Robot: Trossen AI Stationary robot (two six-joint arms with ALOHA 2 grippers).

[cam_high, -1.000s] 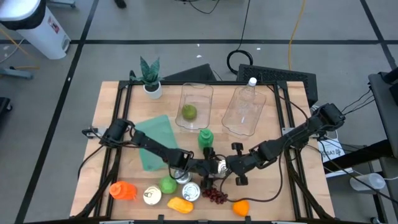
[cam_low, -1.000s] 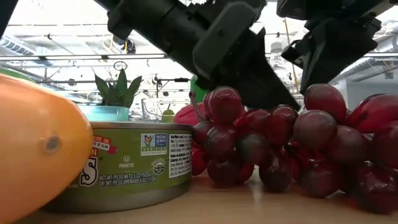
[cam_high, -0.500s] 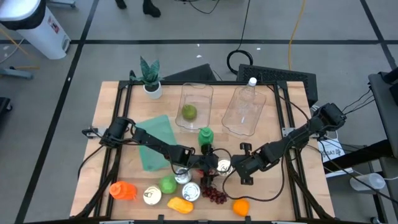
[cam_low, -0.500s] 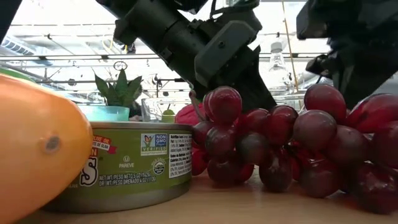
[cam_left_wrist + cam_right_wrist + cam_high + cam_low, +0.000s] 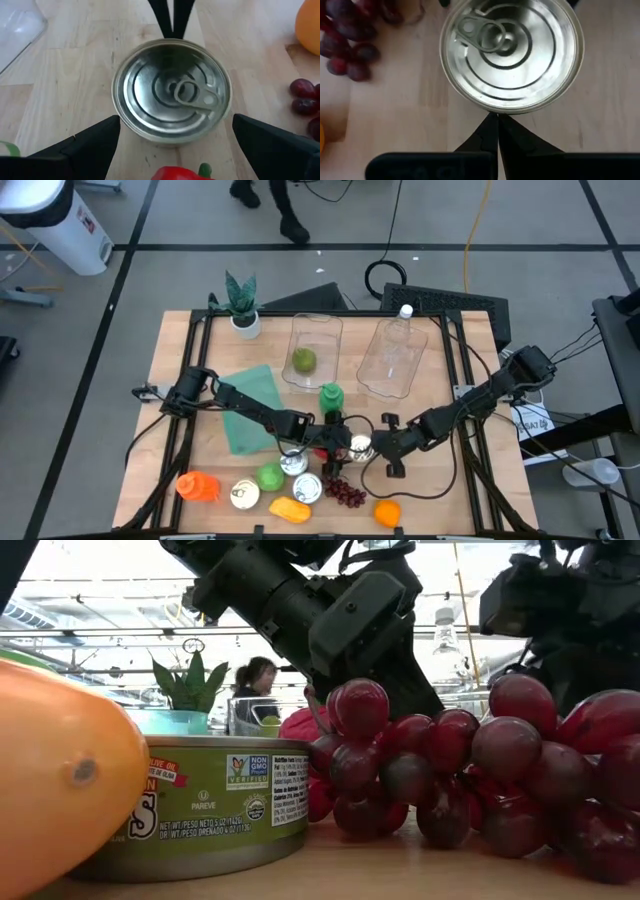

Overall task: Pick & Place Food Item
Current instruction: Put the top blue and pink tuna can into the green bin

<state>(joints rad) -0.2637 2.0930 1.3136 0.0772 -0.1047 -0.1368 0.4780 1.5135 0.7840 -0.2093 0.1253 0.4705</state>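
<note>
1. Wooden table [image 5: 180,380] crowded with food props.
2. Silver can [image 5: 171,97] upright mid-table, beside grapes [image 5: 346,494].
3. Left gripper [image 5: 175,137] spread wide, straddling can.
4. Right gripper [image 5: 497,125] pinched closed, tips against can's rim.

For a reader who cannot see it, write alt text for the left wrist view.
A silver pull-tab can stands on the wooden table, framed by the left gripper's wide-open fingers. The right gripper, shut, points at the can's far side. Red grapes sit at one edge.
</note>
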